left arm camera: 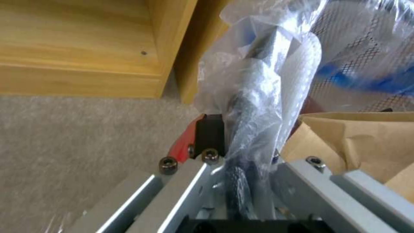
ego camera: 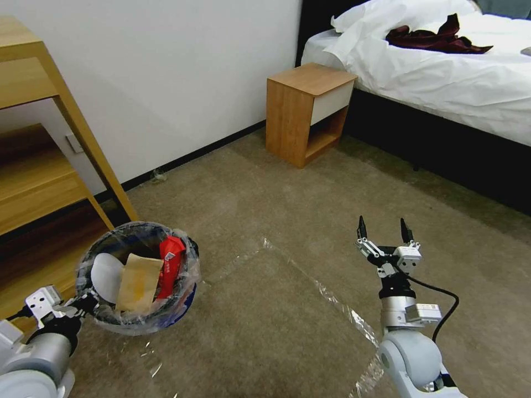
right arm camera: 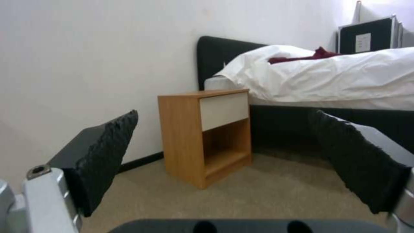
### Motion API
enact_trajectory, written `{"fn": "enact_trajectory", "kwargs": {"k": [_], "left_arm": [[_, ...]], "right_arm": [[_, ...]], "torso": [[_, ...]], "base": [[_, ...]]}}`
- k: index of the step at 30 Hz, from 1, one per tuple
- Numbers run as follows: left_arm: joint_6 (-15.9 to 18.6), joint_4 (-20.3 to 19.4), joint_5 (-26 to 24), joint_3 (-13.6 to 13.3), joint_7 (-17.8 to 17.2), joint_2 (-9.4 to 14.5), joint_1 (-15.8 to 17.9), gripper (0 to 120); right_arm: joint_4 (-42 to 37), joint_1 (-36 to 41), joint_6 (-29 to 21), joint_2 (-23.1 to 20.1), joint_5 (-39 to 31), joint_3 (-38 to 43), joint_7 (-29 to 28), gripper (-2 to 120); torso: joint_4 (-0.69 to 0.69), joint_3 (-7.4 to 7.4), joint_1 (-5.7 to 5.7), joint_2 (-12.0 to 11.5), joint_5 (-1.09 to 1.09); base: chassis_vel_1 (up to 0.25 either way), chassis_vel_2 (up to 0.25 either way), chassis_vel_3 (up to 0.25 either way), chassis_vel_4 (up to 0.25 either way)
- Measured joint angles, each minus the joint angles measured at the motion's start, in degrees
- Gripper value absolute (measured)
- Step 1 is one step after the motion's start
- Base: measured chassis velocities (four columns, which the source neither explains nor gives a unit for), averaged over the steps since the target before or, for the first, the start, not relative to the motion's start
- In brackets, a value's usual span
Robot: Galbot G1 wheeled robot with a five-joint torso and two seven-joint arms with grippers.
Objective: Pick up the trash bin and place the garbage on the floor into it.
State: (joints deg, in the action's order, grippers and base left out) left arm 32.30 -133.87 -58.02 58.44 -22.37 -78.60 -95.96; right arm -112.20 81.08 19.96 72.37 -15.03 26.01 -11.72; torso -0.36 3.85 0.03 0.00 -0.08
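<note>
The trash bin (ego camera: 185, 301), blue outside and lined with a crinkled clear bag, is at the lower left of the head view. My left gripper (ego camera: 83, 304) is shut on its near rim. The left wrist view shows that gripper (left arm camera: 245, 155) clamped on the bag-wrapped rim (left arm camera: 258, 97). Garbage lies inside the bin: a white piece (ego camera: 104, 275), a tan paper piece (ego camera: 138, 283) (left arm camera: 354, 142) and a red wrapper (ego camera: 170, 260). My right gripper (ego camera: 384, 229) (right arm camera: 226, 113) hangs open over the floor (ego camera: 287, 326), nothing between its fingers (right arm camera: 108, 152).
A wooden shelf unit (ego camera: 33, 166) stands right behind the bin. A wooden nightstand (ego camera: 307, 110) sits by the wall, and a bed (ego camera: 442, 83) with white sheets fills the back right. Clear tape strips (ego camera: 332, 301) cross the open carpet between the arms.
</note>
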Motion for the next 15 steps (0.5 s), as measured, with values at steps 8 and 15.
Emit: {"fn": "enact_trajectory", "kwargs": {"k": [8,15], "left_arm": [[0.8,-0.3,0.0,-0.5,-0.4,-0.2,-0.4,0],[1.5,-0.6,0.1,-1.1,-0.5,-0.5,-0.5,0]], "right_arm": [[0.3,-0.2,1.6,0.1,-1.3,-0.3,1.3,100],[0.4,-0.4,1.7,0.0,-1.9,-0.3,1.6,100]], "torso": [[0.00,0.00,0.00,0.0,0.00],[0.00,-0.01,-0.01,0.0,0.00]], "base": [[-0.103,0.103,0.102,-0.106],[-0.011,0.021,0.016,-0.021]]}}
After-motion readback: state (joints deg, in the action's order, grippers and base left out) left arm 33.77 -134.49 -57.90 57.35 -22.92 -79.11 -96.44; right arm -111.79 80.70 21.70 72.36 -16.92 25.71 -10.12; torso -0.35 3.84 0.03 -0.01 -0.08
